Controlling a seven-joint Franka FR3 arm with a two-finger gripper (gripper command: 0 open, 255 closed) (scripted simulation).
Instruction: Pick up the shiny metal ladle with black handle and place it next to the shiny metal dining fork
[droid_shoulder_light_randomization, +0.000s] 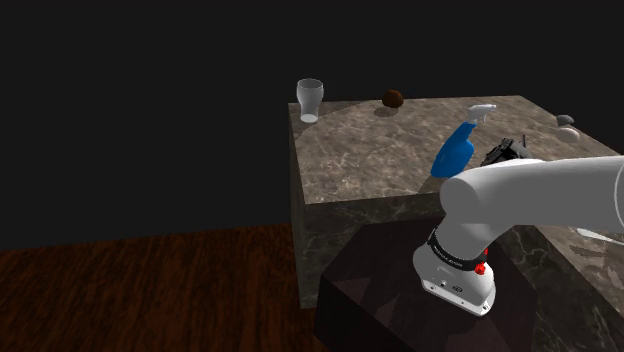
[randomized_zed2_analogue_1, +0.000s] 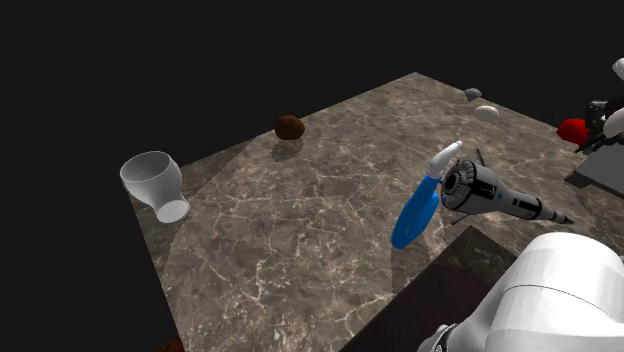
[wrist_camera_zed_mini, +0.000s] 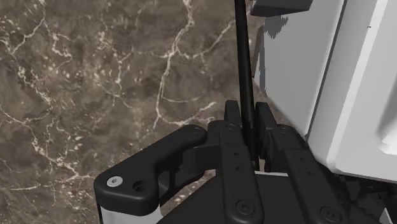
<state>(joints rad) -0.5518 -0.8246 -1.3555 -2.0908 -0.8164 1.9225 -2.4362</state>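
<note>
Hand: the gripper (wrist_camera_zed_mini: 248, 119) is closed on the ladle handle (wrist_camera_zed_mini: 243, 57), with its fingers (wrist_camera_zed_mini: 232, 121) pressed to it from either side.
Ladle: the handle is a slim, round, matt black rod. It runs straight out ahead of the fingertips, over the stone. The bowl is out of sight.
Counter: the marble counter (droid_shoulder_light_randomization: 370, 165) is brown with pale veins and has a flat polished top and square corners.
Edges: sheer stone sides drop to a dark wooden floor (droid_shoulder_light_randomization: 140, 290), and a black area (droid_shoulder_light_randomization: 130, 100) lies beyond the far edge.
Open room: a broad stretch of stone lies between the hand and the far corner.
Spray bottle: the blue spray bottle (droid_shoulder_light_randomization: 455, 150) has a smooth body and a pale nozzle and sits well apart from the hand.
Glass: the clear tumbler (droid_shoulder_light_randomization: 310, 100) stands at the far corner, close to both edges and well apart from the hand.
Brown ball: the brown ball (droid_shoulder_light_randomization: 393, 99) is rough and round, near the far edge and well apart from the hand.
White body: a white body (wrist_camera_zed_mini: 356, 76) with smooth flat panels sits close beside one finger. I cannot tell what it is.
</note>
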